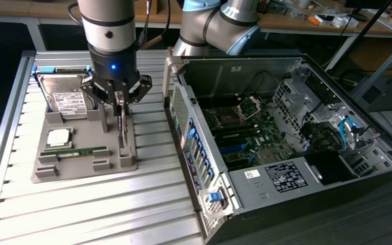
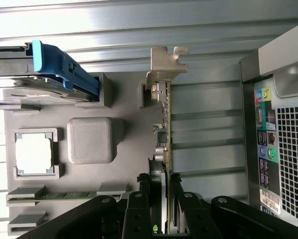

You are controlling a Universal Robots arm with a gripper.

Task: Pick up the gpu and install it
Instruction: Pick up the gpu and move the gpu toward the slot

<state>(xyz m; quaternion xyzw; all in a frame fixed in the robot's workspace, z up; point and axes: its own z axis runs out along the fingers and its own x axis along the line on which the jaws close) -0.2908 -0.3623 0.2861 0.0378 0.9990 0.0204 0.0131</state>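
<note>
the arm's gripper is clamped on the upper edge of the gpu, which stands on edge along the side of the gray tray nearest the open computer case; a hard drive, a processor and a memory stick lie on the same tray.

A slatted metal table carries a grey parts tray and an open computer case.

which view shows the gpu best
Wrist view: the gpu stands on edge, its silver bracket and board edge close and clear. The exterior view gives a thin sliver in the grey holder under the gripper.
</note>
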